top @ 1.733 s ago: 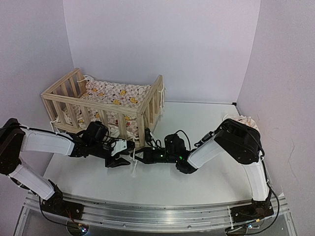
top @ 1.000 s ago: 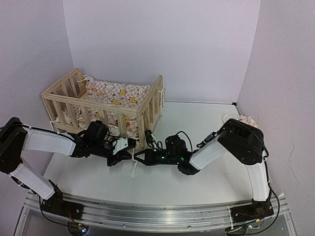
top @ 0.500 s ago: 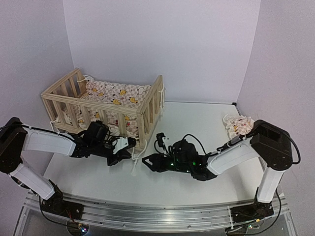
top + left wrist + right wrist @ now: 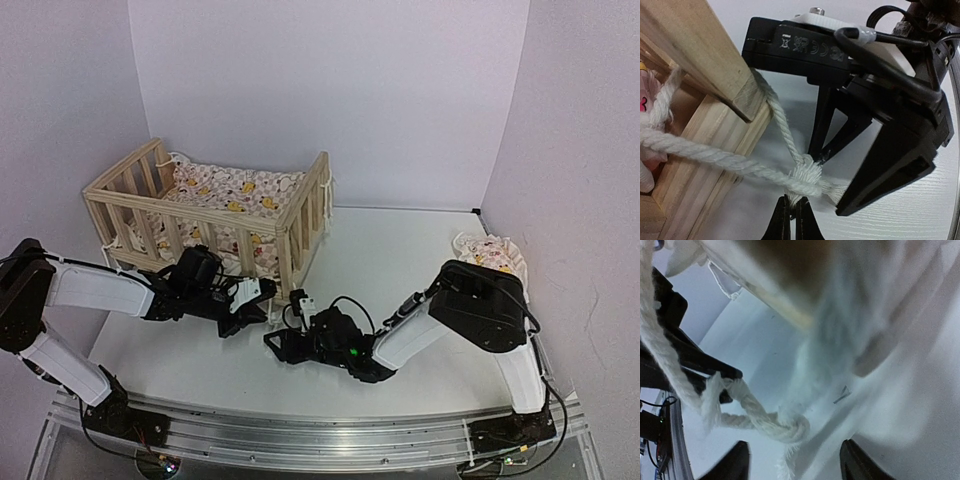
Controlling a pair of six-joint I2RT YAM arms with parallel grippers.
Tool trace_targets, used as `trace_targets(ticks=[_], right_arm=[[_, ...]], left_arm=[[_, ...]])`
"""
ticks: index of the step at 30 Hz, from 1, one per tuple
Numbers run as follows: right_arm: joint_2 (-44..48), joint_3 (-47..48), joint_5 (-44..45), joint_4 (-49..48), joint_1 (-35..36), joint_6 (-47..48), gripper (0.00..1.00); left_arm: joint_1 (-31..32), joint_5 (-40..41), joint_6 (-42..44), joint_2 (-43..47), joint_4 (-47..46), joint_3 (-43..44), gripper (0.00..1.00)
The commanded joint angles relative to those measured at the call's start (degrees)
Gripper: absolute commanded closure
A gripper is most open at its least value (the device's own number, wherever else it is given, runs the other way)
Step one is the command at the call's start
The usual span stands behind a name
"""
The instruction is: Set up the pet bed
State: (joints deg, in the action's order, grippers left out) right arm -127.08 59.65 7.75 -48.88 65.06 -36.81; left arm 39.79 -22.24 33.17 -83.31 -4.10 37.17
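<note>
Left fingers [image 4: 781,224] pinch rope [image 4: 730,160]; black housing [image 4: 805,42] bears symbols.

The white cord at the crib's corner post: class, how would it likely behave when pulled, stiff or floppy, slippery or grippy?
Probably floppy: the cord curves round a post of the pet bed. Likely grippy: its knot looks frayed and fuzzy, and the left gripper pinches it. Probably light, being thin beside the post.

duck-print cushion [image 4: 235,195], far to my left; small matching pillow [image 4: 487,252], on the white bench [image 4: 420,250] at my right; knotted white cord [image 4: 805,176], ends frayed.
</note>
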Motion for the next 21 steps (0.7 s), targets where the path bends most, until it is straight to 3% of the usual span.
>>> trace_targets(ticks=[1,3,5,12,17,21], right_arm=[[-5.2,2.9,-0.7,-2.9,-0.1,-4.3,0.66],[-4.7,1.1,0.8,-4.1,-0.1,-5.4,0.87],[-2.1,-1.9,2.9,-4.5,-0.1,-4.1,0.99],[23.3,-16.1,13.6,-1.3,-3.1,9.6,1.00],[38.8,-10.9,14.9,18.8,-6.9,23.9,1.00],[43.0,-8.7,12.8,25.5,-11.6,27.2,1.00]], left_arm=[[-0.2,1.2,-1.1,1.5,-1.7,2.2,1.00],[-0.1,2.7,-1.7,1.6,-1.4,2.5,1.00],[-0.2,5.1,-1.8,1.8,-0.4,3.0,1.00],[-1.4,13.5,1.3,5.0,6.5,3.0,1.00],[-2.3,16.4,5.7,7.6,9.6,1.4,1.00],[-4.5,19.9,15.3,9.3,9.4,-3.6,1.00]])
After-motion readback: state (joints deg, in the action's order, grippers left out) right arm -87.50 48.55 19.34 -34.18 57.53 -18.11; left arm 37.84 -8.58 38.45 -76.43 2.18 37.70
